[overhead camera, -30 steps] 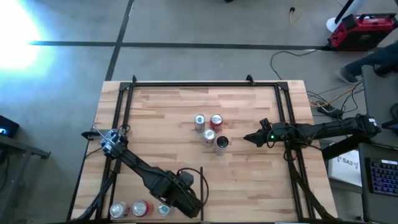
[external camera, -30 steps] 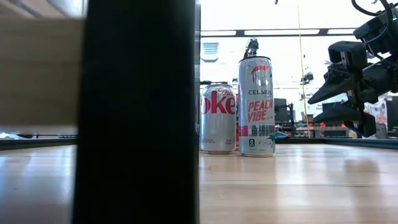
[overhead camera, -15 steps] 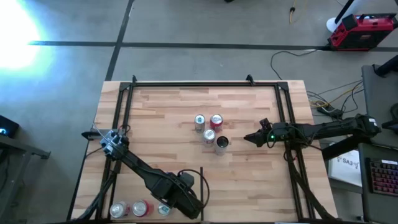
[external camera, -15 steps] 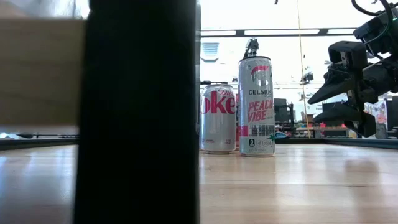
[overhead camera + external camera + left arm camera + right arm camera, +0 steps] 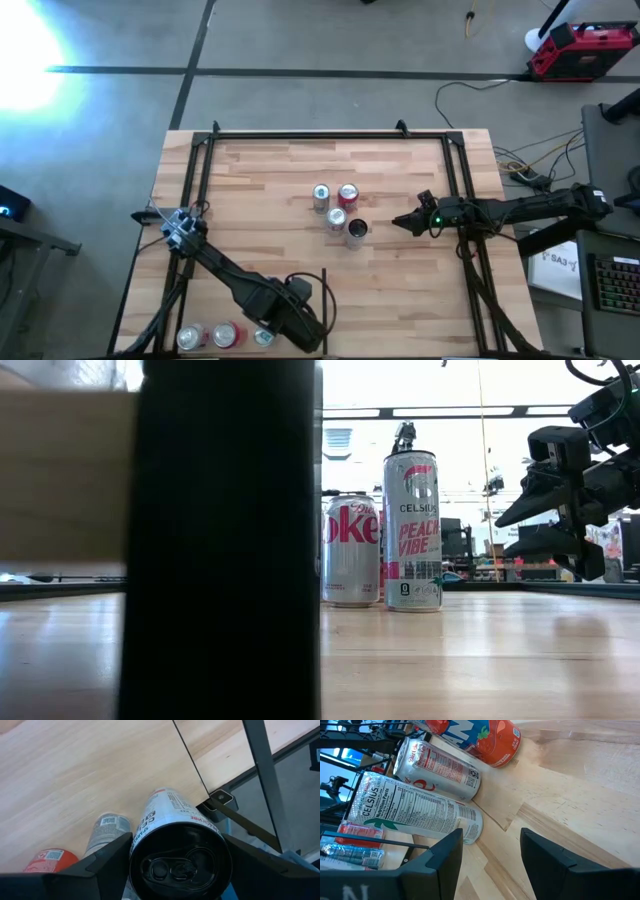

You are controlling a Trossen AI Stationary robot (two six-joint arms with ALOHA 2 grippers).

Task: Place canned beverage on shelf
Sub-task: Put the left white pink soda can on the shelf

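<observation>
Lower left of the high view: left gripper (image 5: 268,335) around a can (image 5: 176,845), fingers easing apart since a second ago, likely releasing; right gripper (image 5: 397,221) partly open, empty, idle near the cans (image 5: 340,212) mid-table (image 5: 260,200).

Grey concrete floor (image 5: 300,40) — glare, cables

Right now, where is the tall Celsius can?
The Celsius can stands upright mid-table in the four-can cluster, just right of the Diet Coke can in the low view.
</observation>
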